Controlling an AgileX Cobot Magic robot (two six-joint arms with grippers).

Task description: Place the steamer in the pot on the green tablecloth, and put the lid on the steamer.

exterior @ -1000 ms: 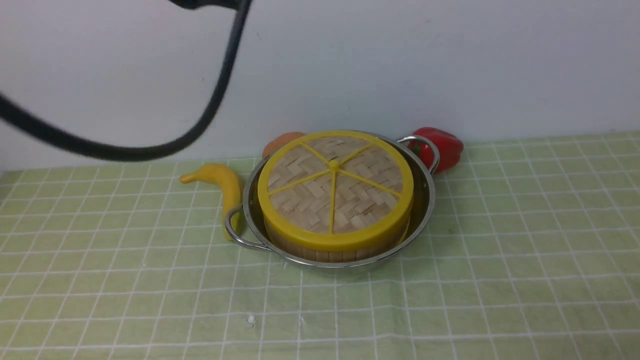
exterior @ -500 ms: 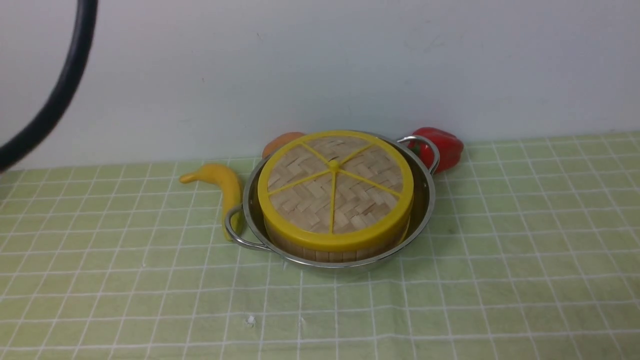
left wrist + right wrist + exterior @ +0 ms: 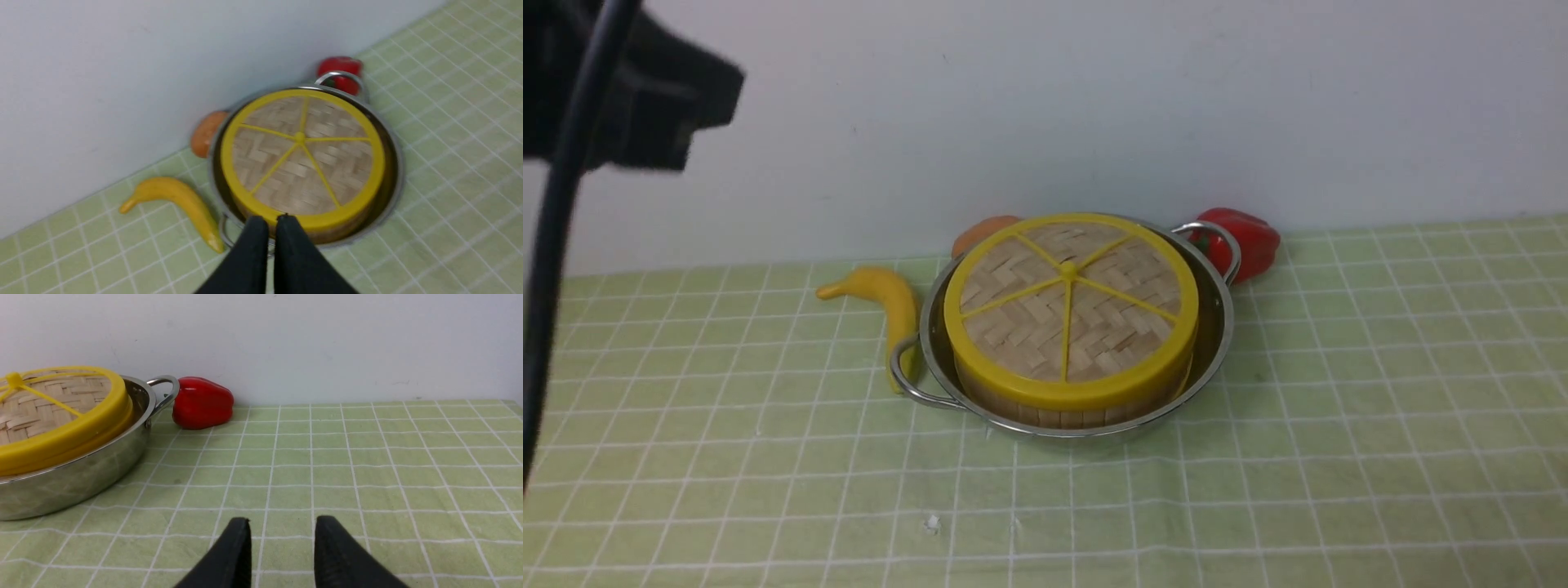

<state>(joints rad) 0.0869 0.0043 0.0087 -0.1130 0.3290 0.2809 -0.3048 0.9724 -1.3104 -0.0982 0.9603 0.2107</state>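
The left arm shows as a dark blurred mass with a cable high at the far left of the front view, well above the green tablecloth. Its wrist view shows the left pincer with both fingers pressed together, holding nothing, raised high to the left of the pot. A yellow banana lies just beside the pot's left handle. The steamer sits inside the pot, with the lid resting flat on it. An orange item peeks out behind the pot by the wall; a red pepper lies behind the right handle. The right pincer, seen only from its own wrist, is parted halfway and empty over bare cloth, apart from the pot.
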